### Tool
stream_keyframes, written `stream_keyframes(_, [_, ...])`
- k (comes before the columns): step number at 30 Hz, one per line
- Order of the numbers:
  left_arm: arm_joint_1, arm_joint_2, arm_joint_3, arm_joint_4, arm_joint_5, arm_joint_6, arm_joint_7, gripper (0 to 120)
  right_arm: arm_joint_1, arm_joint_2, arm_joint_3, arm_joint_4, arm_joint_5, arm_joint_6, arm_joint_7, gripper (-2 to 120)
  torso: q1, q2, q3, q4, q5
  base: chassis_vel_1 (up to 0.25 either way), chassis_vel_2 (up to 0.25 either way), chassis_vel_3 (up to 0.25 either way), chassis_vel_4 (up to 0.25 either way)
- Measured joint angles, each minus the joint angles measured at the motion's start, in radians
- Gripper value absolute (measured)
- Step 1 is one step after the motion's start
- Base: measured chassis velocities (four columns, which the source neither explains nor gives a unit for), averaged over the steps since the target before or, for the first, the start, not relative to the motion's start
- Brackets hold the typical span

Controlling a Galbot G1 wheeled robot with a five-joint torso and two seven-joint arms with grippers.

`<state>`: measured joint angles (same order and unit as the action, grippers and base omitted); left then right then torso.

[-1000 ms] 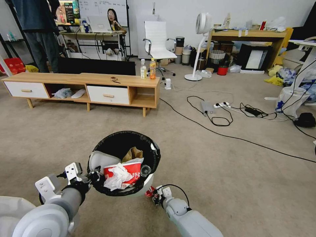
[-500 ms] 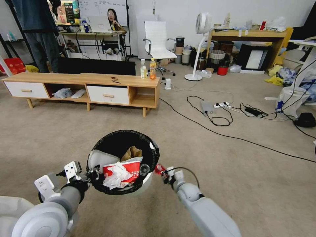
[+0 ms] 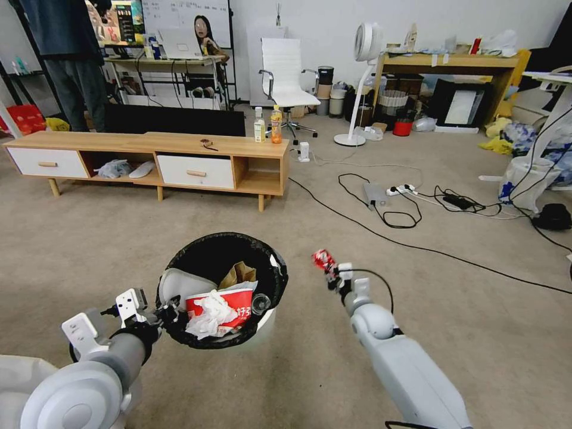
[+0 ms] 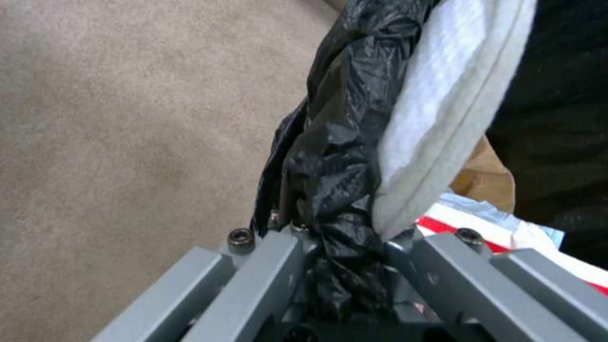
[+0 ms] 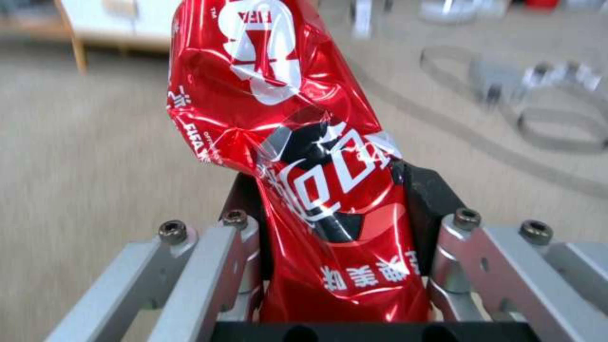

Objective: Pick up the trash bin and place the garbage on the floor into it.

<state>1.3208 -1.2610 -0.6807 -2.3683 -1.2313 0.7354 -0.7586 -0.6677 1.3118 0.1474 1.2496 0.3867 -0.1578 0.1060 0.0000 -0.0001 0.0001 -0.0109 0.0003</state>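
Up off the flat beige-grey carpeted floor (image 3: pixel 417 310), the small round white plastic trash bin (image 3: pixel 223 291) with its black plastic bag liner (image 4: pixel 336 156) folded over the rim hangs in front of the robot, held at its near-left edge by the left gripper (image 3: pixel 170 313). From the left wrist camera, that gripper's grey fingers (image 4: pixel 266 266) are drawn in tight on the bunched black liner and the bin's rim, with a strip of white padded material just inside the rim against them. Inside the bin lie a red-and-white paper noodle cup (image 3: pixel 229 305), crumpled white tissues (image 3: pixel 205 316) resting on the cup's front, a brown paper scrap (image 3: pixel 240 274) behind it and a small clear bottle (image 3: pixel 260 304) beside the cup on the right.

To the right of the bin and apart from it, the right arm reaches forward with the right gripper (image 3: pixel 331 271) raised above the carpet. Its fingers (image 5: pixel 244 242) are clamped on the lower part of a crushed red soda can (image 5: pixel 304 156), which stands up out of the grip and leans slightly, its dented upper half free. In the head view the can (image 3: pixel 323 260) sits about level with the bin's rim, off to its right side, not over the opening.

Black cables (image 3: pixel 429 247) cross the carpet farther back, and a low wooden cabinet with white drawers (image 3: pixel 149 161) stands beyond the bin.
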Motion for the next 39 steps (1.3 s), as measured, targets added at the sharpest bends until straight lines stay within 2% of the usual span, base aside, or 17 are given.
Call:
stream_keyframes(2, [0.000,0.001,0.000,0.000,0.000,0.000,0.000,4,0.000,-0.008,0.012,0.049,0.002,0.003,0.000,35,0.000,0.000,0.000,0.0001,-0.0001,0.000,0.000,0.000,0.000])
stream_keyframes(4, [0.000,0.003,0.002,0.000,-0.001,0.000,-0.001,4,-0.005,-0.036,0.019,0.175,0.045,-0.008,0.001,35,0.000,0.000,0.000,-0.0002,-0.0003,0.000,0.000,0.000,0.000])
stream_keyframes(5, [0.000,0.003,0.002,0.000,-0.001,0.000,-0.001,4,-0.005,-0.036,0.019,0.175,0.045,-0.008,0.001,35,0.000,0.000,0.000,-0.0002,-0.0003,0.000,0.000,0.000,0.000])
stream_keyframes(7, [-0.007,0.000,0.011,0.004,0.000,0.000,-0.001,4,-0.004,-0.068,-0.003,0.319,0.088,-0.017,-0.002,35,0.000,0.000,0.000,-0.0002,-0.0004,0.000,0.000,0.000,0.000])
stream_keyframes(8, [-0.007,0.000,0.011,0.004,0.000,0.000,-0.001,4,-0.004,-0.068,-0.003,0.319,0.088,-0.017,-0.002,35,0.000,0.000,0.000,-0.0002,-0.0004,0.000,0.000,0.000,0.000])
stream_keyframes(10, [-0.011,-0.006,0.017,0.007,0.001,0.000,-0.002,4,0.004,-0.088,-0.031,0.430,0.115,-0.020,-0.021,35,0.000,0.000,0.000,-0.0001,-0.0002,0.000,0.000,0.000,0.000])
stream_keyframes(16, [-0.009,-0.007,0.019,0.010,0.003,0.000,-0.002,4,0.033,-0.106,-0.076,0.550,0.155,-0.003,-0.087,35,0.000,0.000,0.000,0.0001,-0.0003,0.000,0.000,0.000,0.000])
stream_keyframes(18, [-0.007,-0.008,0.022,0.014,0.006,0.000,-0.002,4,0.057,-0.116,-0.109,0.598,0.186,0.009,-0.142,35,0.000,0.000,0.000,0.0001,-0.0003,0.000,0.000,0.000,0.000])
stream_keyframes(25, [-0.014,-0.012,0.030,0.020,0.009,0.000,-0.002,4,0.095,-0.134,-0.201,0.632,0.236,0.033,-0.238,35,0.000,0.000,0.000,-0.0002,-0.0004,0.000,0.000,0.000,0.000])
stream_keyframes(27, [-0.016,-0.012,0.031,0.022,0.011,0.000,-0.001,4,0.109,-0.136,-0.255,0.621,0.238,0.063,-0.304,35,0.000,0.000,0.000,0.0000,-0.0004,0.000,0.000,0.000,0.000])
stream_keyframes(31, [-0.013,-0.013,0.031,0.022,0.012,0.000,0.000,4,0.124,-0.127,-0.317,0.592,0.235,0.071,-0.346,35,0.000,0.000,0.000,-0.0001,-0.0003,0.000,0.000,0.000,0.000])
stream_keyframes(39, [-0.010,-0.010,0.030,0.017,0.012,0.000,0.000,4,0.119,-0.126,-0.382,0.544,0.212,0.054,-0.355,35,0.000,0.000,0.000,0.0000,-0.0003,0.000,0.000,0.000,0.000])
